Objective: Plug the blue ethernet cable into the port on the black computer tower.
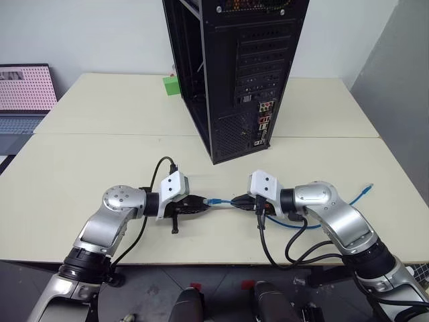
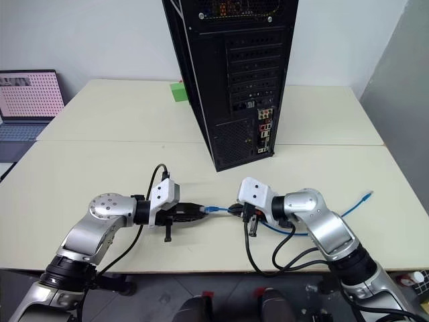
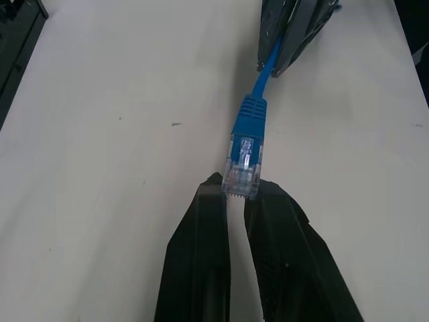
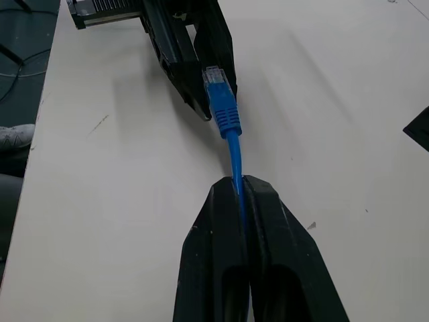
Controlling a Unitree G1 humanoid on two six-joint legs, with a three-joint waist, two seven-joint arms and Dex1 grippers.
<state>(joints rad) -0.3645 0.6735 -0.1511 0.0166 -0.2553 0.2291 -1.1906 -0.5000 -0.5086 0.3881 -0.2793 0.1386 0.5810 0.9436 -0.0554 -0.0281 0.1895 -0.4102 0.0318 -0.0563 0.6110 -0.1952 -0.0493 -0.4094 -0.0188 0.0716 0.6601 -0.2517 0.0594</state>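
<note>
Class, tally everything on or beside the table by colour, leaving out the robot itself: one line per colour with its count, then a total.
Blue: 1, the blue ethernet cable
Black: 1, the black computer tower
Green: 1, a small green block
Pink-screened: 1, a laptop
Total: 4

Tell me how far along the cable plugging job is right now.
Done: the blue ethernet cable is off the table, its cord clamped in the right gripper. In hand: the left gripper pinches the clear plug. Left: carrying the plug to the black computer tower and its port; nothing is plugged in yet.
</note>
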